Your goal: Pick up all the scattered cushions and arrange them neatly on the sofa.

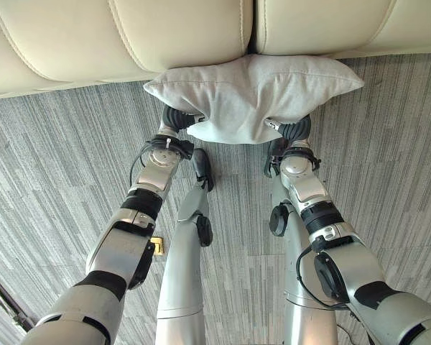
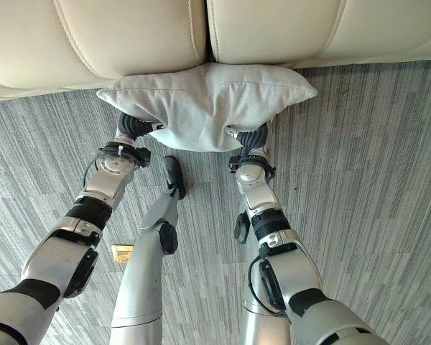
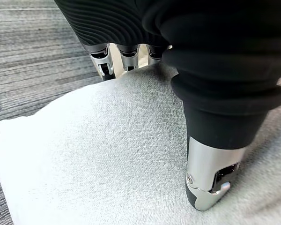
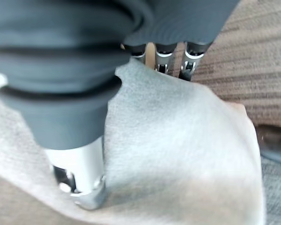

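Observation:
A light grey cushion (image 1: 251, 93) hangs between my two hands, its far edge against the front of the cream sofa (image 1: 93, 43). My left hand (image 1: 176, 117) grips the cushion's near left side and my right hand (image 1: 296, 129) its near right side. In the left wrist view the thumb (image 3: 208, 178) presses on top of the cushion (image 3: 93, 154) while the fingers (image 3: 105, 63) go under its edge. The right wrist view shows the same pinch, thumb (image 4: 79, 173) on the cloth (image 4: 178, 150) and fingers (image 4: 161, 58) beneath.
Grey striped carpet (image 1: 388, 144) runs up to the sofa's two seat cushions, which meet at a seam (image 1: 248, 29) just above the held cushion. A small yellow object (image 1: 156, 246) lies on the floor near my left arm. A dark rail (image 1: 0, 295) crosses the lower left corner.

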You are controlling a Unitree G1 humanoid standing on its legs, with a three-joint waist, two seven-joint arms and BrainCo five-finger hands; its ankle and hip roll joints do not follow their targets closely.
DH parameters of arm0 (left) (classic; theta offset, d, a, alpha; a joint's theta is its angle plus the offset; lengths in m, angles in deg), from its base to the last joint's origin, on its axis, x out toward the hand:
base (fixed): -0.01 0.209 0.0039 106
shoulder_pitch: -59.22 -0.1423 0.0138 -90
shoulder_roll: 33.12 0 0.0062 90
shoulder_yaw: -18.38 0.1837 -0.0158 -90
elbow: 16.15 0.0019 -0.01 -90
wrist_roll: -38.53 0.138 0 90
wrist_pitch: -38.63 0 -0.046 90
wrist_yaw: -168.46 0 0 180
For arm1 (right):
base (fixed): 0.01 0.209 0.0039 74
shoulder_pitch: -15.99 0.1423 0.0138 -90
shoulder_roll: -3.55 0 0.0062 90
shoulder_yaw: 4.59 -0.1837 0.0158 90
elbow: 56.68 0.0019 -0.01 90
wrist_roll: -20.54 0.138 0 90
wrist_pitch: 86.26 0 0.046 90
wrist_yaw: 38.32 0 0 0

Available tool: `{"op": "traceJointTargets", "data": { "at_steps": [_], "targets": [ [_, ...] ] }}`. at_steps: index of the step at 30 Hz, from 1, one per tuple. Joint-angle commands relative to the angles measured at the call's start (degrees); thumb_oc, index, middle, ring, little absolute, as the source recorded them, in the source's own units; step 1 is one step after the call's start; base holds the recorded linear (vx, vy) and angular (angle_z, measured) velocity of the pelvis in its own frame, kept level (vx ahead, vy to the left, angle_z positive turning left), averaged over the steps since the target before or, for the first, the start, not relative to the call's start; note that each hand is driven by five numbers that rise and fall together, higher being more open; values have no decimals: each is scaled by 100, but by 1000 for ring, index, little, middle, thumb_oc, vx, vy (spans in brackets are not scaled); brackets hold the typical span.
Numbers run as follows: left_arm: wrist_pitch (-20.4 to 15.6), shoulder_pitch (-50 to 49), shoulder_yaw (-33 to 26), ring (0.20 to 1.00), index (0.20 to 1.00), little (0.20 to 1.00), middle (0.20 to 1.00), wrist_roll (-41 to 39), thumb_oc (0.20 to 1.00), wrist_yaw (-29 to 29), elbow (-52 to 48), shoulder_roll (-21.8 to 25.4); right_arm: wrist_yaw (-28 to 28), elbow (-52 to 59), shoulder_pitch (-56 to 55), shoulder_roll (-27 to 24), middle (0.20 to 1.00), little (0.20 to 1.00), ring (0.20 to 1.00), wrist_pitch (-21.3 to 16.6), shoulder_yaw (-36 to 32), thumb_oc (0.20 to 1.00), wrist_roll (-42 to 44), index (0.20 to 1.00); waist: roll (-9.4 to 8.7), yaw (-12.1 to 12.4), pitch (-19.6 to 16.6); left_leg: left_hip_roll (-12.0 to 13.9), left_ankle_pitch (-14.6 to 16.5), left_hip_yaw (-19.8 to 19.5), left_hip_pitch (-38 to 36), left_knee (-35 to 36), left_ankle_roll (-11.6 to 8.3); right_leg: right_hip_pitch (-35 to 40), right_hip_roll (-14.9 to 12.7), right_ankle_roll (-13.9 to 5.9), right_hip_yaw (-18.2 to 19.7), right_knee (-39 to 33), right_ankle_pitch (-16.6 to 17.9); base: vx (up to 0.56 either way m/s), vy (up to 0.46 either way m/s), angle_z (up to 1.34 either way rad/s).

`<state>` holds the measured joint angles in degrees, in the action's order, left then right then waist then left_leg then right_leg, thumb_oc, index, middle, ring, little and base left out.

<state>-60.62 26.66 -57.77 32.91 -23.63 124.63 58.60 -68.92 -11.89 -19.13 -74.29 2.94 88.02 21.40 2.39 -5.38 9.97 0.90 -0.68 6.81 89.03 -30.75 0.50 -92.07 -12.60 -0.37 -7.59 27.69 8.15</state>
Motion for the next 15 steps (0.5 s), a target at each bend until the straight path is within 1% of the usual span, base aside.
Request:
{"op": "traceJointTargets", "data": {
  "at_steps": [1,2,3,5,6,7,8,9,10,11,12,14,15],
  "targets": [
    [-751,756,699,890,890,890,890,-39,890,731,-508,-842,1522,386,605,1443,1000,1000,1000,-1131,1029,1000,779,1000,-1,-204,-5,78,592,-349,-214,-209,-225,212,7,-389,294,-361,-237,27,-37,2],
    [-735,854,712,200,200,200,200,-212,200,911,-589,-888,1736,382,757,1416,200,200,200,-1223,1017,200,1014,200,7,-215,-5,63,590,-358,-227,-206,-218,212,-1,-393,287,-357,-235,24,-31,2],
    [-740,800,668,200,200,200,200,-302,200,978,-706,-1000,1783,524,702,1462,200,200,200,-1308,1044,200,1088,200,4,-212,-10,63,597,-352,-231,-212,-220,212,3,-395,288,-356,-240,23,-31,2],
    [-750,697,551,200,200,200,200,-655,200,1301,-1075,-1196,2071,734,622,1499,200,200,200,-1399,1140,200,1290,200,-29,-197,-56,70,648,-343,-261,-246,-227,212,33,-383,301,-320,-268,14,-18,1],
    [-749,696,550,200,200,200,200,-656,200,1301,-1076,-1197,2071,736,619,1499,200,200,200,-1399,1142,200,1290,200,-29,-196,-58,71,649,-343,-261,-248,-228,212,34,-383,301,-320,-268,0,0,0],
    [-735,642,525,200,200,200,200,-787,200,1454,-1267,-1255,2176,853,588,1516,200,200,200,-1436,1191,200,1363,200,-40,-200,-92,65,665,-333,-269,-254,-228,212,43,-383,311,-320,-268,17,-31,2],
    [-652,455,436,200,200,200,200,-1039,200,1704,-1539,-1370,2353,1060,464,1559,200,200,200,-1463,1212,200,1515,200,-61,-205,-169,63,684,-315,-311,-218,-227,212,41,-394,320,-323,-291,21,-40,2],
    [-600,358,364,200,200,200,200,-1192,200,1821,-1645,-1447,2409,1179,382,1594,200,200,200,-1475,1228,200,1567,200,-73,-205,-224,46,684,-306,-340,-188,-228,212,48,-397,332,-323,-300,18,-47,1],
    [-545,258,269,200,200,200,200,-1335,200,1904,-1769,-1542,2426,1294,288,1643,200,200,200,-1470,1221,200,1616,200,-90,-212,-295,38,682,-285,-371,-142,-225,212,52,-394,347,-328,-315,-9,-46,2],
    [-440,23,92,200,200,200,200,-1542,200,2026,-2013,-1768,2419,1532,128,1722,200,200,200,-1511,1202,200,1662,200,-119,-219,-416,30,666,-246,-522,-17,-229,321,55,-405,356,-383,-331,-14,-38,4],
    [-439,18,91,200,200,200,200,-1542,200,2025,-2016,-1769,2418,1536,119,1722,200,200,200,-1511,1208,200,1662,200,-118,-221,-416,30,664,-246,-530,-11,-229,329,55,-405,356,-387,-330,-30,-36,6],
    [-377,-211,-84,200,200,200,200,-1646,200,2047,-2186,-1979,2397,1803,-149,1809,200,200,200,-1570,1203,200,1671,200,-134,-227,-491,-1,645,-247,-771,135,-224,589,62,-416,337,-507,-334,-38,-24,7],
    [-342,-369,-135,200,200,200,200,-1663,200,2055,-2372,-2081,2368,1996,-305,1812,200,200,200,-1585,1216,200,1638,200,-137,-245,-533,-52,586,-251,-944,284,-217,762,63,-427,329,-606,-308,-45,-26,8]
  ]
}}
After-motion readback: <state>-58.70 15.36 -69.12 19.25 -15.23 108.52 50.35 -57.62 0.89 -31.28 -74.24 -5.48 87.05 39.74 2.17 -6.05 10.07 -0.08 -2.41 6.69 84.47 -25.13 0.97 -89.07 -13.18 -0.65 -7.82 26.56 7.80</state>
